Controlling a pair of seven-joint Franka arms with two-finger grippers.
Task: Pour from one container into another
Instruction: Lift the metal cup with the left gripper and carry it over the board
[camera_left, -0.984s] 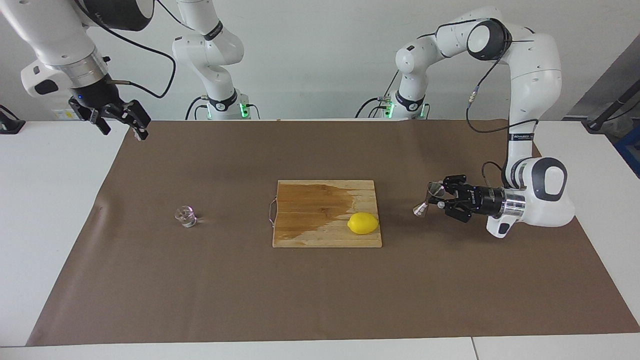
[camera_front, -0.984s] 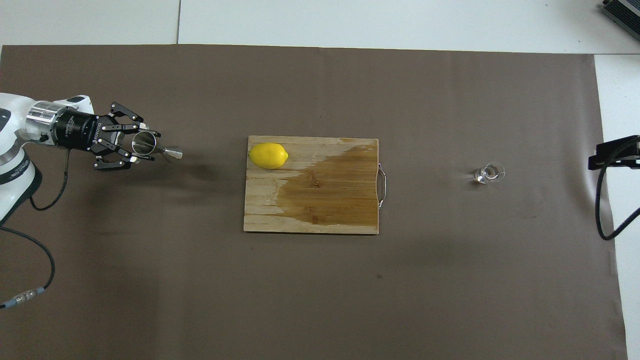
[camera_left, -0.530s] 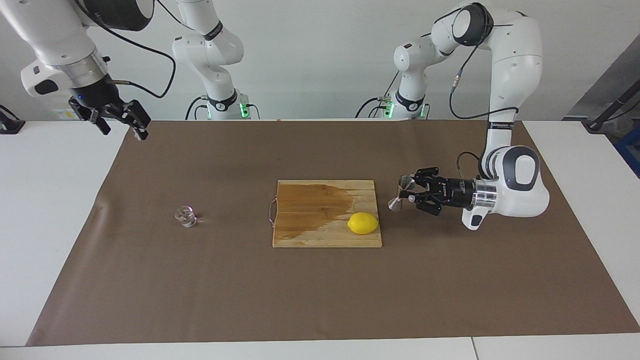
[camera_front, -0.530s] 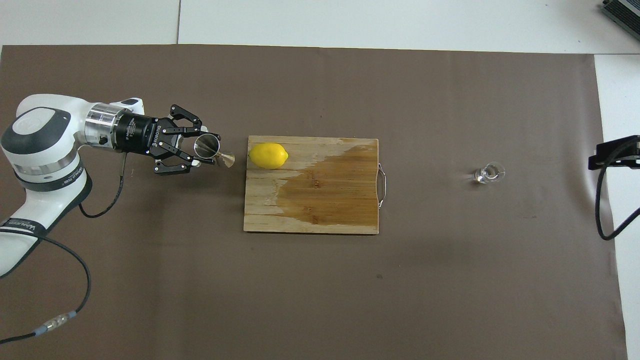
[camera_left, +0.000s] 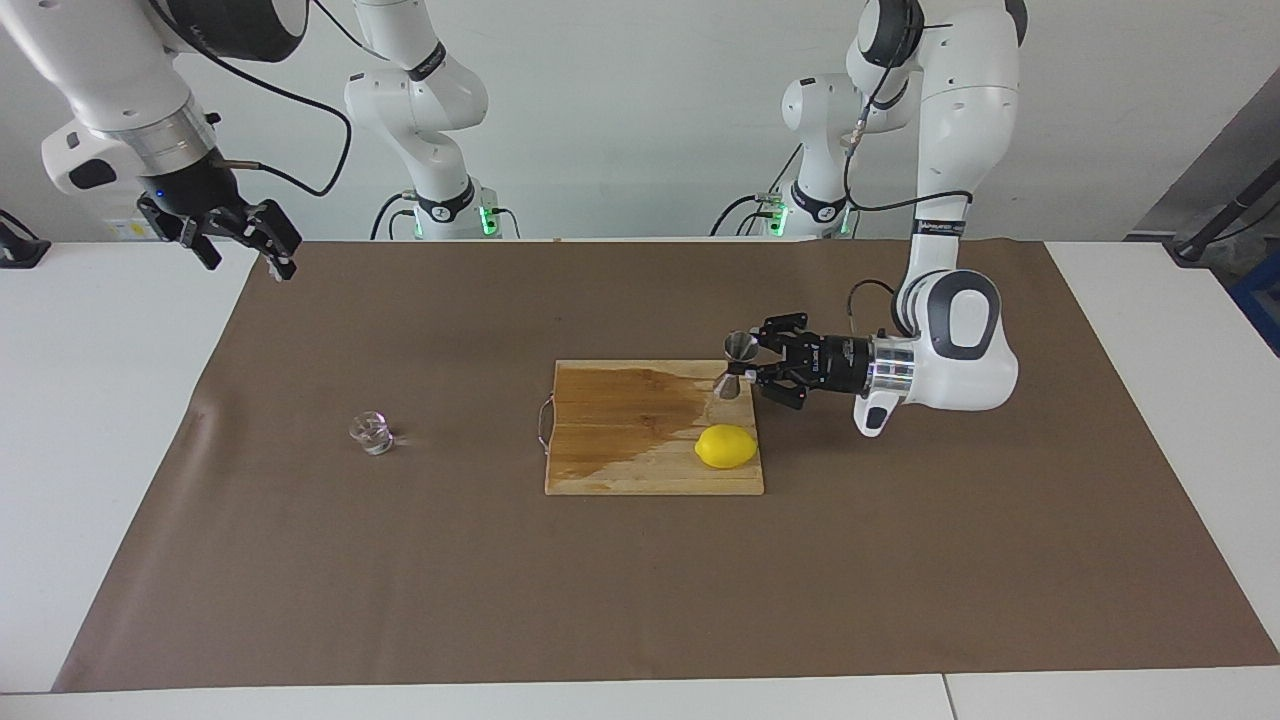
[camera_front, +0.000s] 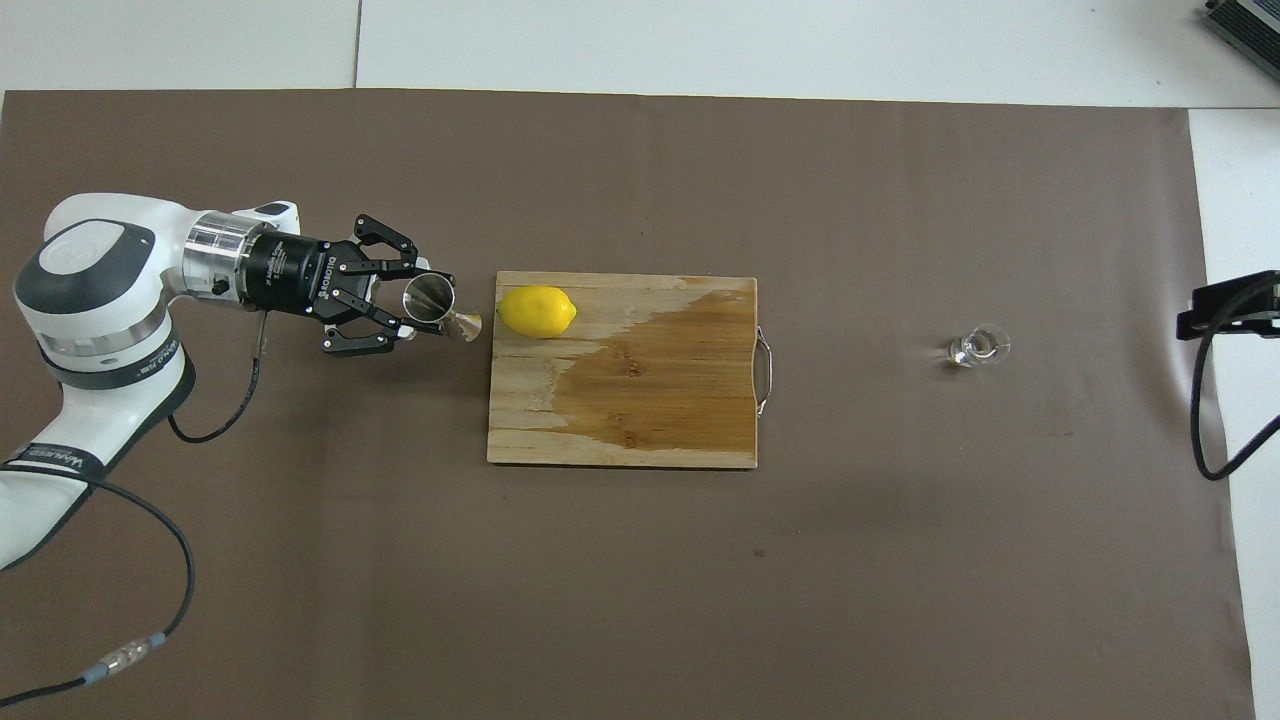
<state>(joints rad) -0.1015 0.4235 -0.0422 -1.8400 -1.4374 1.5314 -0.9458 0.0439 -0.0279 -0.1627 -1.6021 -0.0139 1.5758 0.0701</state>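
- The left gripper (camera_left: 748, 367) is clamped on the jigger (camera_left: 736, 361) at its waist, held upright in the air over the board (camera_left: 620, 440) corner at the left arm's end.
- In the overhead view the jigger (camera_front: 440, 310) is at about 9 o'clock from the lemon (camera_front: 537, 311).
- The jigger looks light, stiff and slick; I judge the narrow waist the safest hold, since the cones would slip through the jaws.
- The lemon lies on the board, whose middle carries a dark wet-looking patch.
- The cup (camera_left: 373, 433) stands on the mat at 9 o'clock from the board in the facing view.
- The cup is probably small, fragile and slippery; take it round its side, gently.
- The right gripper (camera_left: 268, 244) waits with fingers spread and empty, high over the mat's edge at the right arm's end.
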